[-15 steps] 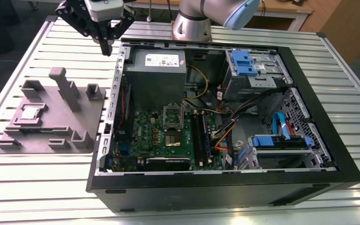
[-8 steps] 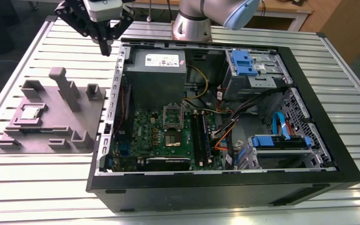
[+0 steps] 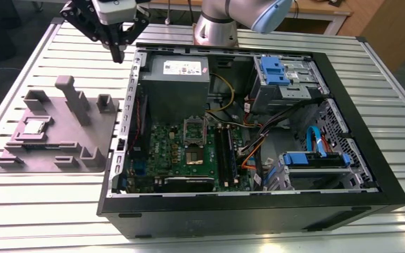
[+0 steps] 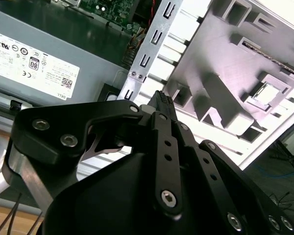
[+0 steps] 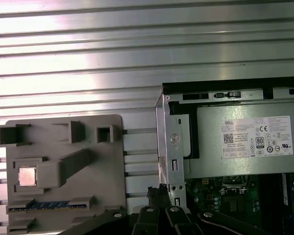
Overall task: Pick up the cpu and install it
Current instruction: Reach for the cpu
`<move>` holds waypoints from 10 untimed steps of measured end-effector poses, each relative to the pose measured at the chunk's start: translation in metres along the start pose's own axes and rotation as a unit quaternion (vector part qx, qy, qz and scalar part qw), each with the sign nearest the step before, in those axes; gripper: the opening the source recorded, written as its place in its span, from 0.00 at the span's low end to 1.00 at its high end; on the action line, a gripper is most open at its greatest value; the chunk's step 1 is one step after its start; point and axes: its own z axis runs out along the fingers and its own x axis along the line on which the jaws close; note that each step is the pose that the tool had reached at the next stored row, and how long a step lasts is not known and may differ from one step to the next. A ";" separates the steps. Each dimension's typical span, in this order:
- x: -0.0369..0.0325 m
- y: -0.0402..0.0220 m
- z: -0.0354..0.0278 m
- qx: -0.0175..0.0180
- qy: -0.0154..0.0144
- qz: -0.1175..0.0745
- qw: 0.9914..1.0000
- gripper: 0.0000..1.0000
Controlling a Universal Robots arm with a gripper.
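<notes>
The cpu [image 3: 34, 126] is a small silvery square lying flat in a recess of the grey fixture tray [image 3: 83, 142] on the exterior view's left. Both wrist views show the cpu [image 5: 27, 176] [image 4: 268, 93] in that recess. My gripper [image 3: 118, 52] hangs high above the table, between the tray's far end and the corner of the computer case. Its black fingers [image 4: 159, 100] meet at the tips with nothing between them. The gripper [image 5: 159, 192] is well away from the cpu. Inside the case lies the green motherboard [image 3: 167, 145] with its metal socket [image 3: 194, 156].
The open black computer case [image 3: 343, 195] lies on a slatted metal table [image 3: 19, 211]. It holds a grey power supply [image 3: 177, 79], blue drive brackets [image 3: 276, 71] and loose cables [image 3: 259, 139]. A memory stick [image 5: 49, 204] sits in the tray near the cpu. Upright posts [image 3: 72, 97] rise from the tray.
</notes>
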 end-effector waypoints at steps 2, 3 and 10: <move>0.0004 0.0000 0.0001 0.000 0.000 0.000 1.000 0.10; 0.0006 0.0000 0.0002 0.000 0.000 0.000 1.000 0.10; 0.0019 -0.0002 0.0006 0.000 0.000 0.000 1.000 0.10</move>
